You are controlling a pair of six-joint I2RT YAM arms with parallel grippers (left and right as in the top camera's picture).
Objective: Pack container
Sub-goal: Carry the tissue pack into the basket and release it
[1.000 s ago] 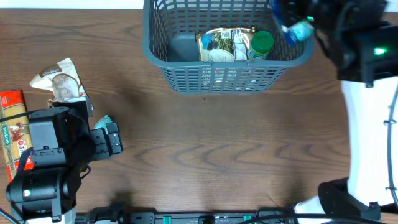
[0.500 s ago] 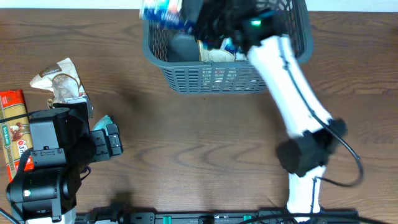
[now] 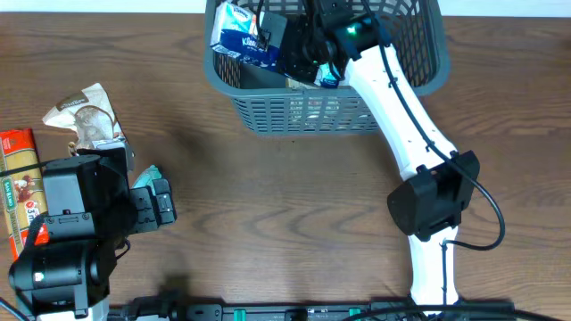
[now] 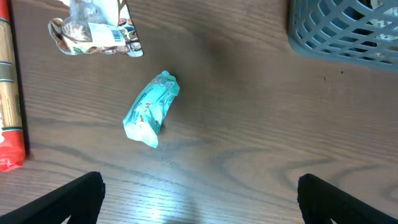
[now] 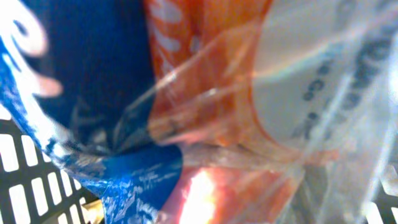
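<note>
Surface: I see a dark brown wood-grain surface (image 3: 294, 205); beyond its far edge only a thin pale strip shows.
Container: the grey lattice container (image 3: 303, 116) sits at the middle of the far edge, partly cut off in the overhead view.
Right end effector: the right end effector (image 3: 284, 40) is inside the container, against a blue-and-white packet (image 3: 236, 27) at its far-left corner. Wrapper fills my wrist view, so I cannot tell its grip.
Left end effector: the left end effector (image 4: 199, 193) is by the near-left corner, fingers wide apart, holding nothing.
Around: a teal packet (image 4: 151, 110), a beige bag (image 3: 85, 111) and a red pasta pack (image 3: 18, 178) lie along the left edge.
In the way: the right arm (image 3: 401, 116) crosses the container's near rim and hides most of its contents.
Change: 1 second ago the right arm was at the far-right corner, with the packet at the container's right rim. The 3 loose items have not moved.
</note>
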